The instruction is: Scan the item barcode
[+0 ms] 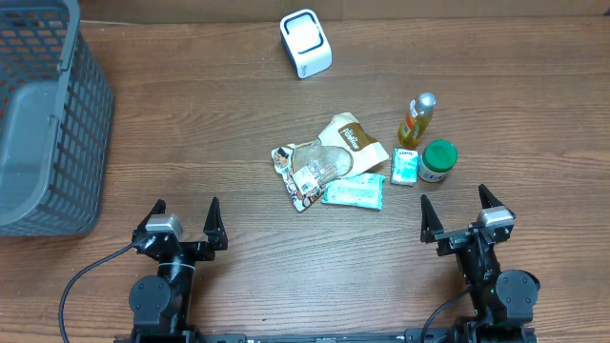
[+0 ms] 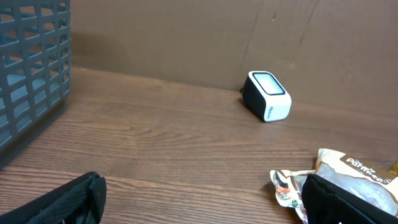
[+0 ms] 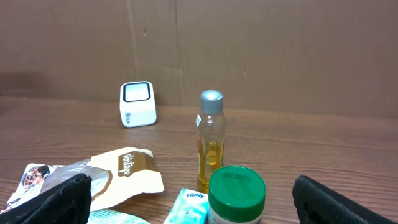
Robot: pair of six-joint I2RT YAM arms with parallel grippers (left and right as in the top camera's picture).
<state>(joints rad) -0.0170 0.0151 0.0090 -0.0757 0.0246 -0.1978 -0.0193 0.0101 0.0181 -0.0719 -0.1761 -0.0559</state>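
A wooden table (image 1: 191,124) fills the view. A gray mesh basket (image 1: 38,114) sits at its far left. At the near edge, the left gripper (image 1: 186,203) and right gripper (image 1: 454,194) both have their jaws spread wide and hold nothing. Crumpled snack bags (image 1: 329,157) lie mid-table, with a pale blue wipes packet (image 1: 355,191) touching them. The white barcode scanner (image 1: 306,43) stands well behind the bags. To their right are a silver-capped bottle (image 1: 417,119), a green-lidded jar (image 1: 438,160) and a small tissue pack (image 1: 405,165).
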